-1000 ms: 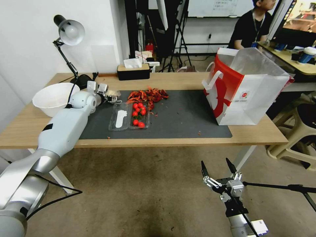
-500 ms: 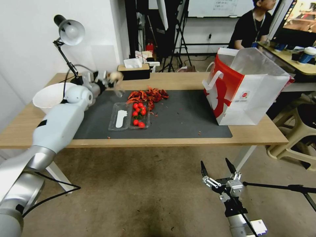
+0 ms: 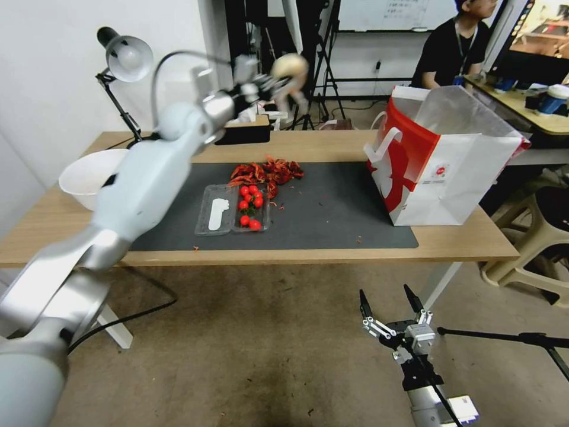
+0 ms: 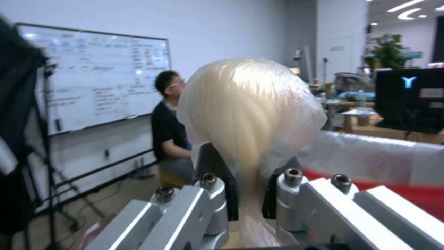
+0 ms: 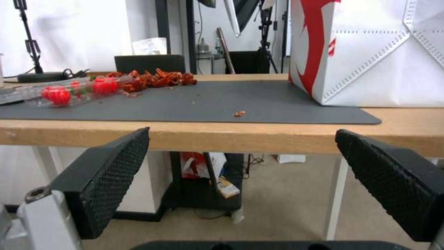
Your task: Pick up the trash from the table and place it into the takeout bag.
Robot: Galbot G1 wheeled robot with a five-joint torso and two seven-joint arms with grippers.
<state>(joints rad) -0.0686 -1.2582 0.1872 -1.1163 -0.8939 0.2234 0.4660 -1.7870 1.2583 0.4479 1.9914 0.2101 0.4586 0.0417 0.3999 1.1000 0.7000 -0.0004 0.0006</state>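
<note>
Above table (image 3: 332, 145), risen | left gripper (image 3: 274, 80) clamps pale lump (image 3: 290, 65) | right gripper (image 3: 391, 303) wide

White/silver arms w/ black cables; black textured fingers (image 5: 111, 177).

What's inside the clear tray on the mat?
The clear tray holds red cherry tomatoes in one half and a white utensil in the other. Anything beneath the tomatoes is covered.

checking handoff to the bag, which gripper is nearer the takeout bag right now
Left. The left gripper, shut on the pale plastic-wrapped lump, is raised above the table's far side, to the left of the takeout bag. The right gripper is open just in front of the table's front edge.
</note>
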